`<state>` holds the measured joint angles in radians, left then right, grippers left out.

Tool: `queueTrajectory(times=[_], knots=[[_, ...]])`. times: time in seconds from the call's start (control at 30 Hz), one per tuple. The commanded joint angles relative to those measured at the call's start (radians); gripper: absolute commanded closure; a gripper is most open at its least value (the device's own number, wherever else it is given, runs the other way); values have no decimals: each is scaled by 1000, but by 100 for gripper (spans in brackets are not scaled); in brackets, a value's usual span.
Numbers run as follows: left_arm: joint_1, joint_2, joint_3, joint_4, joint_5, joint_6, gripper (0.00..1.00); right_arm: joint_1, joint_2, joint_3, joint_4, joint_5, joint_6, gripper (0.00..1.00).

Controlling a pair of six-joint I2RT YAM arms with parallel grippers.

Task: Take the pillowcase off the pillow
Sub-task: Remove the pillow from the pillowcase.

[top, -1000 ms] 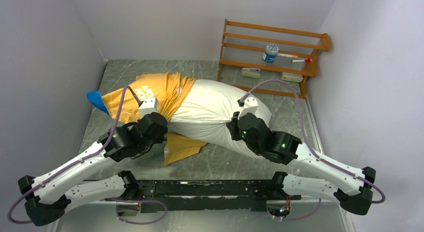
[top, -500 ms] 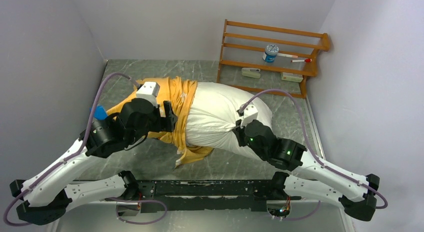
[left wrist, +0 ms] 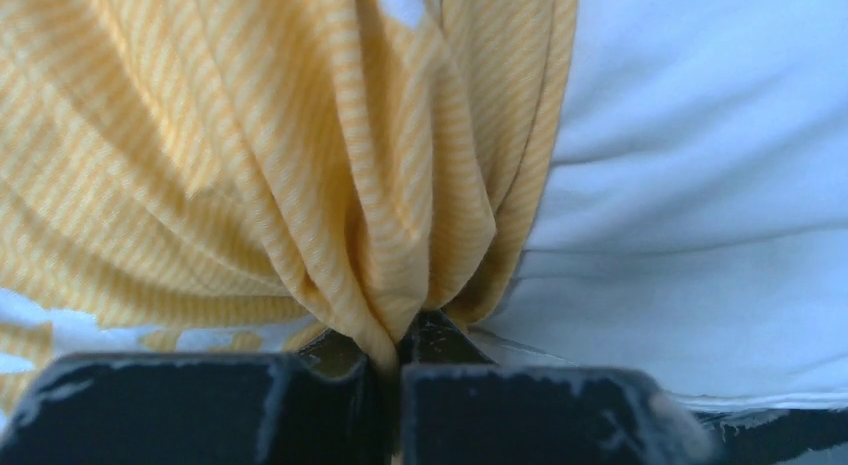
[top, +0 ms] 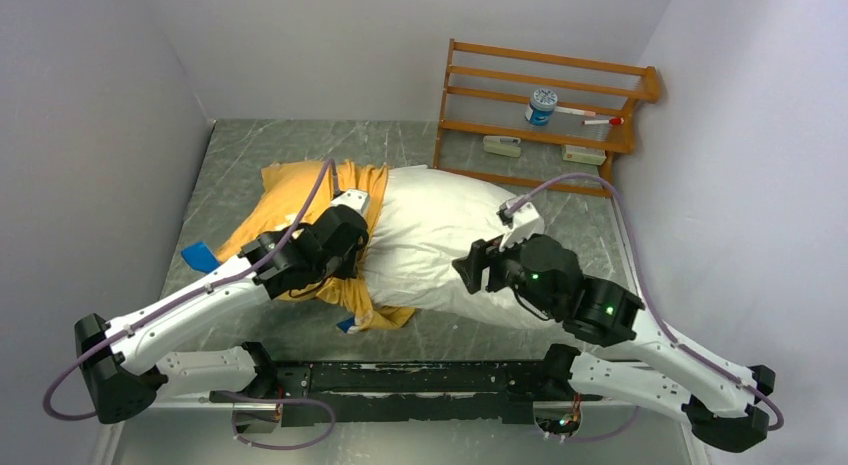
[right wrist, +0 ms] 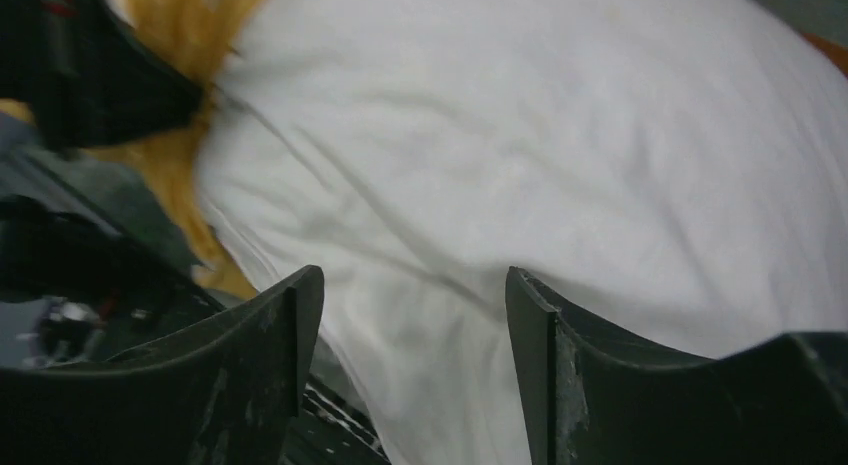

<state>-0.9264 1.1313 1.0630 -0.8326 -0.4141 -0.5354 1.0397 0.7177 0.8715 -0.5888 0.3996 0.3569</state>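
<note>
The white pillow [top: 440, 235] lies across the middle of the table, and its left part is still inside the orange-yellow pillowcase [top: 290, 190]. The case's hem is bunched up beside the bare white part [left wrist: 700, 185]. A blue corner of the pillowcase [top: 200, 255] sticks out on the left. My left gripper [top: 356, 257] is shut on a gathered fold of the striped orange fabric [left wrist: 330, 165], which is pinched between its fingers [left wrist: 400, 350]. My right gripper [top: 476, 266] stands open just over the pillow's near right side, with white cloth [right wrist: 560, 135] showing between its fingertips [right wrist: 410, 305].
A wooden rack [top: 545, 120] stands at the back right and holds a small tub [top: 541, 105] and some pens. Grey walls close in the left and right sides. The arm bases run along the near edge of the table.
My left gripper let go, moved right to the bunched hem and shut on the fabric again. My right gripper released the pillow and now stands open. The pillowcase has slackened back over the pillow's left end.
</note>
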Motion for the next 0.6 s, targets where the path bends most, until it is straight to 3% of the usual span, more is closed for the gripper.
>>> queueTrajectory(times=[0.0, 0.1, 0.2, 0.27, 0.33, 0.43, 0.47, 0.57], knots=[[7, -59, -55, 123, 139, 21, 95, -19, -6, 81, 131, -220, 71, 27], [6, -89, -84, 137, 171, 16, 95, -19, 125, 164, 127, -294, 104, 24], [7, -116, -103, 125, 200, -6, 95, -18, 259, 209, 105, -271, 114, 23], [6, -141, -124, 121, 205, -28, 95, -19, 353, 202, 90, -191, 130, 23], [6, -170, -139, 102, 174, -71, 95, -18, 450, 177, 62, -85, 154, 17], [7, -225, -144, 48, 52, -142, 95, -33, 558, 79, 4, 185, 342, 9], [6, -237, -140, 34, 11, -148, 95, -57, 568, 20, 37, 178, 357, 14], [8, -228, -57, -125, -215, -214, 95, -158, 556, -115, 93, 10, 429, 45]])
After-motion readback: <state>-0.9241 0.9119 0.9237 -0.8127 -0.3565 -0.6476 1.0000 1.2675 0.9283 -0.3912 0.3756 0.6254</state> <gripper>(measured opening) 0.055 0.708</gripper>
